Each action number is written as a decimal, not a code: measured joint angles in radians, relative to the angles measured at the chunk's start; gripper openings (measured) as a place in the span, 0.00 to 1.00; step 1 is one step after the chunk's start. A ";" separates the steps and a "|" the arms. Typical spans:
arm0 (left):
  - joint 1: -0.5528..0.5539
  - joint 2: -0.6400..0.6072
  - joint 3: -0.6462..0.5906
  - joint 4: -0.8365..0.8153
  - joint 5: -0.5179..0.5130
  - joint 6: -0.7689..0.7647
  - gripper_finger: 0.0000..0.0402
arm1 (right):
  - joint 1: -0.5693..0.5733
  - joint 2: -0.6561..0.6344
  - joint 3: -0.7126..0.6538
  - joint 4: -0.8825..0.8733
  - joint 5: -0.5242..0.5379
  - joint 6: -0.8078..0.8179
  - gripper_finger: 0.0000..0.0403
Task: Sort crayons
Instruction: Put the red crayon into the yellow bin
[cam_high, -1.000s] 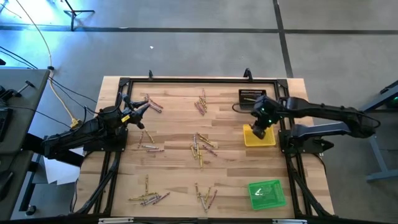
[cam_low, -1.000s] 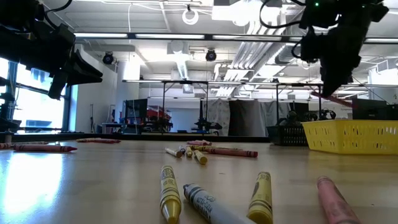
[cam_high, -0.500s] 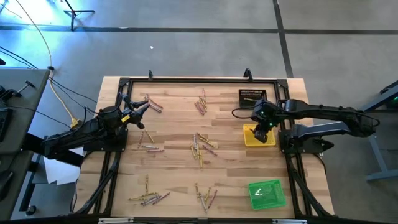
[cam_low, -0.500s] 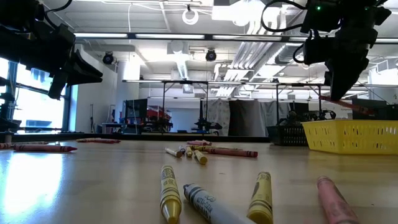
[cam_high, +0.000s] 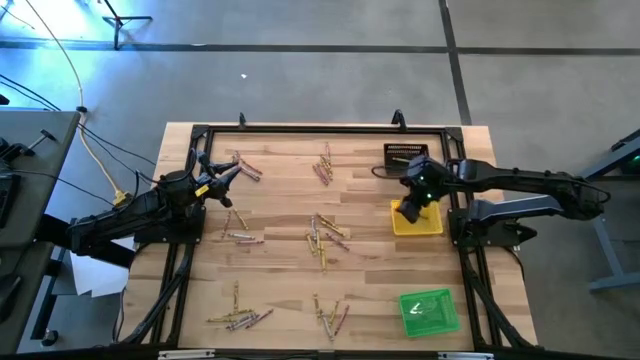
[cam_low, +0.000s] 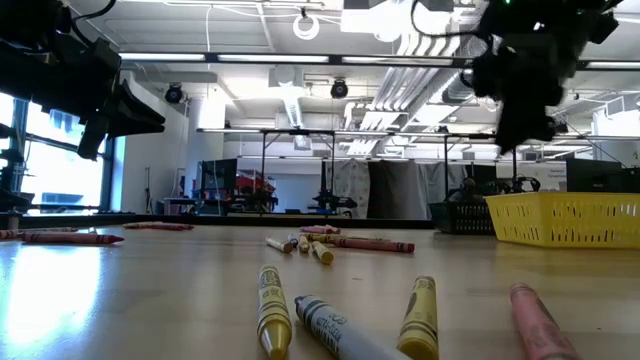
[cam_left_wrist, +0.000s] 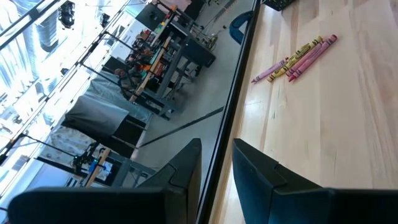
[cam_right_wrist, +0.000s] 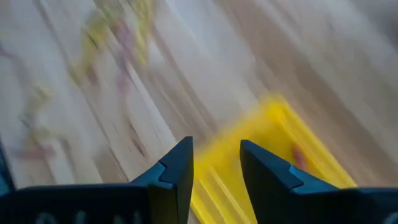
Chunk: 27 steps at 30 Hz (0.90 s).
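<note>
The crayons (cam_high: 322, 240) lie scattered in loose clusters over the pale wooden tabletop (cam_high: 285, 265), several near the middle, more toward the far edge and the near edge; in the low view the nearest ones (cam_low: 272, 310) show as slim paper-wrapped cylinders in yellow, grey and pink; judged by their look they are light, stiff and brittle, apt to roll on the smooth planks and to snap if squeezed hard, so the best hold seems across the wrapped middle, fingers square to the length; where they lie touching, a single stick will be hard to isolate. The right pincer (cam_high: 411, 210) hangs over the edge of the yellow tray (cam_high: 432, 222), a ribbed plastic square, its fingers spread with nothing between them; a pinkish blur inside that tray may be a crayon, though I cannot tell. The left pincer (cam_high: 222, 177) waits near the tabletop's left side, fingers apart and empty. A black tray (cam_high: 400, 155) and a green tray (cam_high: 430, 312) sit well apart.
</note>
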<state>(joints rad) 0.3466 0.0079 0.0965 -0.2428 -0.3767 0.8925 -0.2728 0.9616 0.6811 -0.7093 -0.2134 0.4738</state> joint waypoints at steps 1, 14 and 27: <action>0.000 0.000 0.000 0.000 0.000 0.000 0.19 | -0.002 0.008 0.000 0.064 0.000 0.007 0.29; 0.000 0.000 0.000 0.000 0.000 0.000 0.19 | -0.077 0.461 0.223 0.331 0.049 0.064 0.29; 0.000 0.000 0.000 0.000 0.000 0.000 0.19 | -0.152 0.920 0.766 0.135 0.109 0.068 0.29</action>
<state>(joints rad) 0.3463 0.0080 0.0966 -0.2424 -0.3767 0.8925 -0.4250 1.8813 1.4475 -0.5739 -0.1040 0.5417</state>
